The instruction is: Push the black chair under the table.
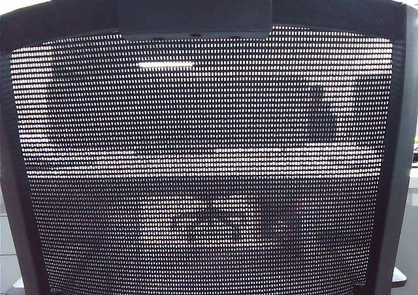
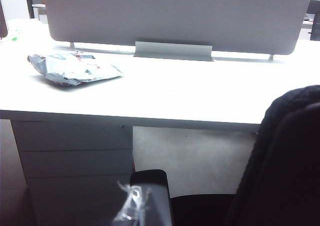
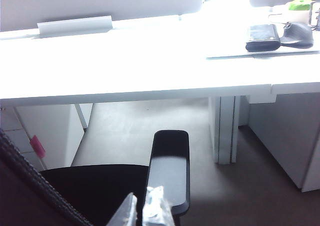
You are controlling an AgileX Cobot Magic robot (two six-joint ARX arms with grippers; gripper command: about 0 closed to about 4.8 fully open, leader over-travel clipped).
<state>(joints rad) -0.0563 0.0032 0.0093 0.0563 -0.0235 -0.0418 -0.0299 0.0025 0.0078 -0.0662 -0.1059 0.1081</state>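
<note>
chair: big black mesh-back office chair [image 1: 209, 177] sat short of long white flat-topped table [image 2: 165, 93]; seat outside front edge.
progress: push mostly left, I judged.
left gripper [image 2: 132, 211]: over armrest; spread unclear.
right gripper [image 3: 145, 211]: over other armrest; spread unclear.

An office, plainly — long white table [image 2: 165, 98] with a thin flat top, grey divider panel [image 2: 180, 16] standing along its far edge, white drawer cabinet [image 2: 75, 158] beneath. In front of the table, a black chair [image 1: 209, 177] with mesh back and padded armrest [image 3: 170, 166]. On the table — a computer mouse [image 3: 299, 33] beside a black case [image 3: 262, 37].
</note>
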